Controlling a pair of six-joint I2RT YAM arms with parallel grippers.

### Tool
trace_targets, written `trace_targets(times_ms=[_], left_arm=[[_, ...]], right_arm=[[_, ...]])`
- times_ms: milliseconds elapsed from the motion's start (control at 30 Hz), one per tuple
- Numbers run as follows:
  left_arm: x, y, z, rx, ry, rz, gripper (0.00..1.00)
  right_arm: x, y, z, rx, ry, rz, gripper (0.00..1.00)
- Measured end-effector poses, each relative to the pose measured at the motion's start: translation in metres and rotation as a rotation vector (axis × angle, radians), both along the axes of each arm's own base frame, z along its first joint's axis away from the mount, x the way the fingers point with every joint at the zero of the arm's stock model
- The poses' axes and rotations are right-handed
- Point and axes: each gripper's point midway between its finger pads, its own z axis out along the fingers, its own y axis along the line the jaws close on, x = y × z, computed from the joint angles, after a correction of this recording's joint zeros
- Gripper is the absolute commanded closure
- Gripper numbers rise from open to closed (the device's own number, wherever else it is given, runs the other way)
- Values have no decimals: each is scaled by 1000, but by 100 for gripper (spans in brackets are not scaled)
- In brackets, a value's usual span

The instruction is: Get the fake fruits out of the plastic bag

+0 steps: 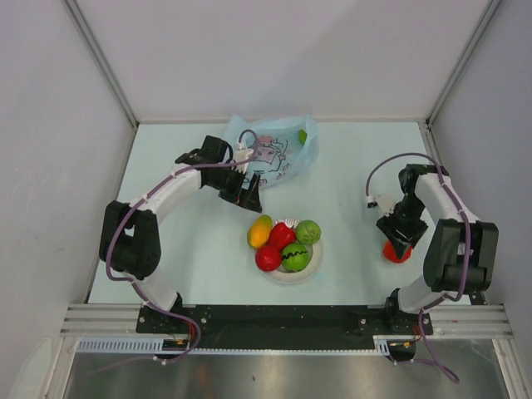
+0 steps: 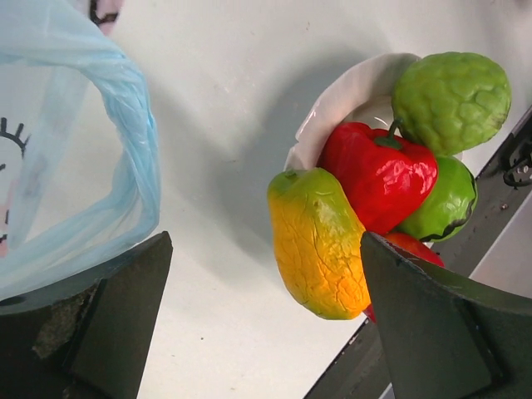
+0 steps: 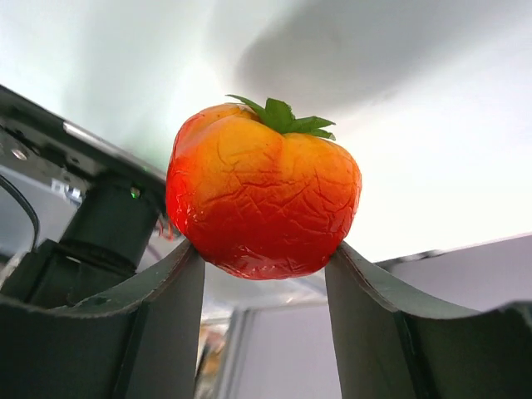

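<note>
**Creased red-orange fruit in the right claw**

The fake fruit (image 3: 262, 199), glossy and wrinkled with a green leafy cap, sits clamped in the right claw (image 3: 266, 253) at the worktop's (image 1: 349, 191) right side. Other fruits (image 1: 283, 245) heap a white plate (image 1: 287, 280). The left claw (image 1: 248, 199), jaws apart, hangs beside the pale-blue plastic bag (image 1: 274, 150).

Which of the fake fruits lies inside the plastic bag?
The small green fruit seen through the plastic bag, at its far right corner. The others are outside: five on the white plate, one red-orange fruit between the right end effector's fingers.
</note>
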Motion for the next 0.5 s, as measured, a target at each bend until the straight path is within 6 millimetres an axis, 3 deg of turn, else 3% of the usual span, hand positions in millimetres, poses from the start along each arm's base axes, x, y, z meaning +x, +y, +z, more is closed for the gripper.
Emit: trace_targets(times_ms=[200, 500], left_arm=[[9, 2, 3, 18, -44, 14, 0], [15, 4, 33, -6, -162, 27, 0]], right_arm=[[20, 50, 29, 75, -184, 192, 64], [8, 151, 82, 295, -449, 550, 60]])
